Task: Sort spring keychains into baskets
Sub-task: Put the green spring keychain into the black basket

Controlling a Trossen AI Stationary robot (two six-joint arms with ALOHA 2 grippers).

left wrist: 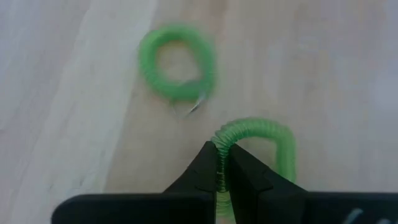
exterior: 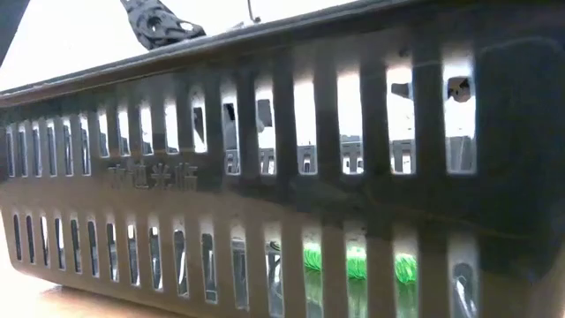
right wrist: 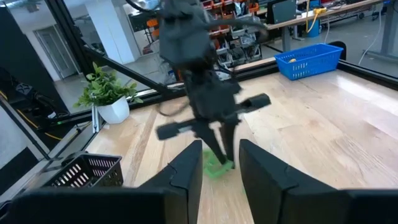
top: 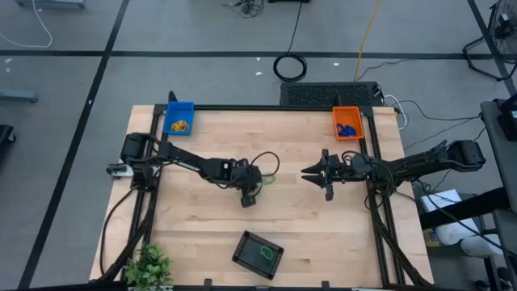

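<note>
From above, the bench (top: 210, 242) carries a blue basket (top: 178, 117) with a yellow-orange keychain, an orange basket (top: 348, 124) with blue ones and a black basket (top: 258, 252) with one green one, so sorting looks largely done, while the left gripper (top: 251, 194) works mid-bench and the right gripper (top: 311, 172) waits opposite, fingers apart and empty. At bench level, the black basket's slotted wall fills the view, green coils showing through. Past the left wrist, the fingers are clamped on a green spring keychain (left wrist: 258, 146), a tightly coiled plastic loop, and a second green keychain (left wrist: 177, 62) lies just beyond on the wood; these two appear left to sort.
</note>
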